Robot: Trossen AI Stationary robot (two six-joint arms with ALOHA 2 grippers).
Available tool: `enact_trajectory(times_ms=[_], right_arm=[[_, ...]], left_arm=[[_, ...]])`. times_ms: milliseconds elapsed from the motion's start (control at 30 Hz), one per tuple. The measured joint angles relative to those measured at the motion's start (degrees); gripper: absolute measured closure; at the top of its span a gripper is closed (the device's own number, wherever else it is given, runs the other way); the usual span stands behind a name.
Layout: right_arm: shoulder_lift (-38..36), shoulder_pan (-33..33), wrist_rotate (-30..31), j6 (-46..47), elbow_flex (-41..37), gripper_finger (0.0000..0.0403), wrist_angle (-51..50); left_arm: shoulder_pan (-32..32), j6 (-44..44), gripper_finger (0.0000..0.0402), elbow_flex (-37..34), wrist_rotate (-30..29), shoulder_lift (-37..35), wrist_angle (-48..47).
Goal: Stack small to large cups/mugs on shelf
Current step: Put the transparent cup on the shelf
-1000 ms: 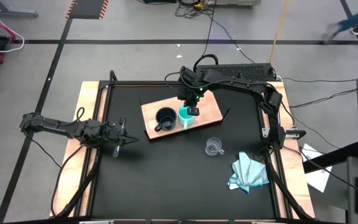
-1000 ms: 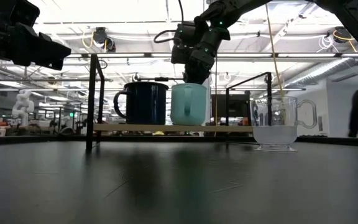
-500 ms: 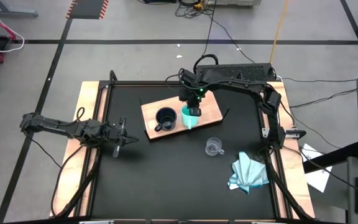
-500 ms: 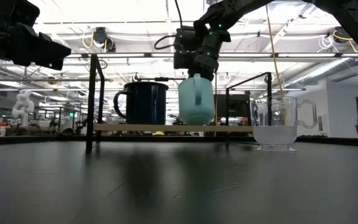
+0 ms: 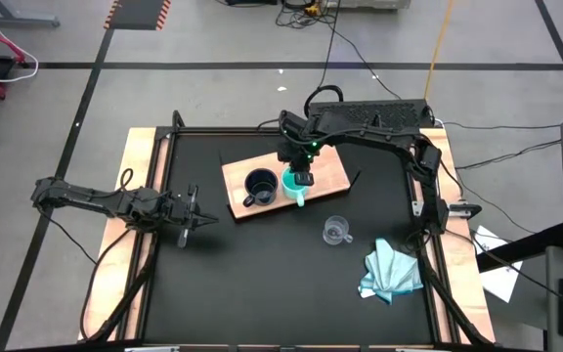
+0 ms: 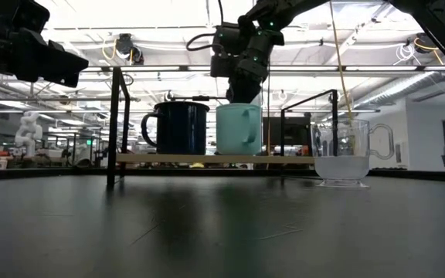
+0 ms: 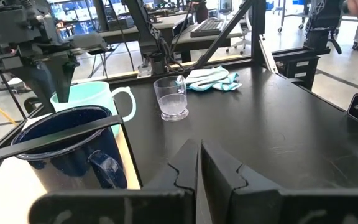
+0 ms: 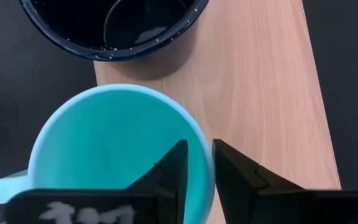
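Note:
The turquoise mug (image 5: 294, 183) stands upright on the light wood shelf (image 5: 330, 174), its handle (image 5: 301, 200) toward the near edge. Beside it on the shelf's left part sits the black mug (image 5: 259, 186). My right gripper (image 5: 301, 172) hangs over the turquoise mug, open a little; the low view shows the gripper (image 6: 242, 81) above the mug (image 6: 238, 129). The clear glass cup (image 5: 336, 231) stands on the black tabletop nearer than the shelf. My left gripper (image 5: 192, 217), shut, waits near the table's left edge. My right gripper has let go of the turquoise mug, its fingers still astride the rim (image 8: 199, 140), on the side away from the handle. One finger (image 8: 173, 167) is inside the cup and the other finger (image 8: 235, 169) outside, pointing down from above. The mug stands upright with its base on the shelf (image 6: 207, 158).
A crumpled light-blue cloth (image 5: 389, 272) lies near the table's right near corner. A black frame post (image 6: 114, 123) rises left of the shelf. Bare wood of the shelf (image 8: 260, 93) lies to the right of the turquoise mug. Open black tabletop spreads across the middle and near side.
My right gripper raised the turquoise mug off the shelf, tipping it, then lowered it again. The mug now stands upright on the shelf a little to the right of where it was, its handle showing on the near side.

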Motion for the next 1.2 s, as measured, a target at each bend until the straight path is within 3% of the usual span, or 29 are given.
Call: enact_trajectory(times_ms=[500, 867, 1033, 1200], right_arm=[[-1.25, -0.15, 0.00, -1.07, 0.05, 0.0336, -0.14], [-9.54, -0.15, -0.07, -1.01, 0.07, 0.0338, -0.76], [-13.81, 0.58, -0.32, -0.72, 0.07, 0.0392, -4.93], [-19.59, 2.31, -0.46, 0.64, -3.48, 0.0400, -3.21]], left_arm=[[0.00, -0.54, 0.0378, 0.00, -0.02, 0.00, 0.02], [0.00, -0.64, 0.0378, 0.00, -0.02, -0.02, 0.13], [0.00, -0.63, 0.0378, 0.00, -0.02, -0.02, 0.22], [-0.02, -0.63, 0.0378, 0.00, -0.02, -0.02, 0.22]])
